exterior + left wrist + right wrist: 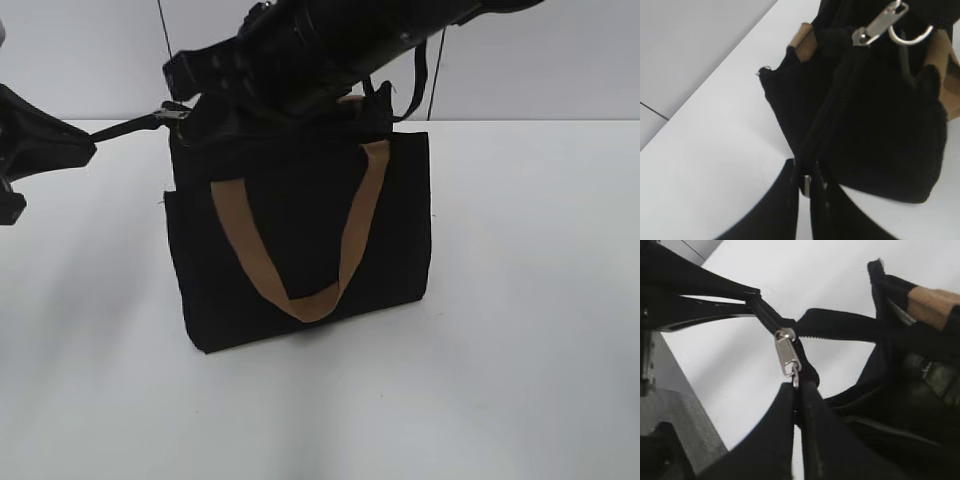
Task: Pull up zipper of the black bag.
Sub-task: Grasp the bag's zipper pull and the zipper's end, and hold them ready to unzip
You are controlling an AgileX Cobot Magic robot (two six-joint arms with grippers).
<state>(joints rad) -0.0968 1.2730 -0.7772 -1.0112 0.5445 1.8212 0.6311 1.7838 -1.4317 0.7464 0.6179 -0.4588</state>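
in the left wrist view the left end effector [805, 182] sits at six o'clock, its two dark fingers pressed together with the end of the zipper [832, 112] pinched between them. the black tape runs taut from there toward one o'clock, across the end of the black bag [875, 125], to a silvery slider [875, 27] with a metal ring [910, 35] at the top edge.

in the right wrist view the right end effector [796, 392] comes up from six o'clock, its fingers closed tight on the small tab hanging from the slider, with the toothed tape just behind it. from the slider a closed stretch of tape leads toward ten o'clock into the other arm's pinched fingers, and two open halves lead toward three o'clock into the bag mouth.

in the exterior view the bag stands upright near the middle of the white surface [520, 380], a tan handle [300, 250] hanging in a loop down its front panel. the tape stretches from the bag's top corner at ten o'clock to the left end effector at nine o'clock. the right arm [340, 40] crosses over the bag's top rim at twelve o'clock, its end effector at the bag's top left corner.
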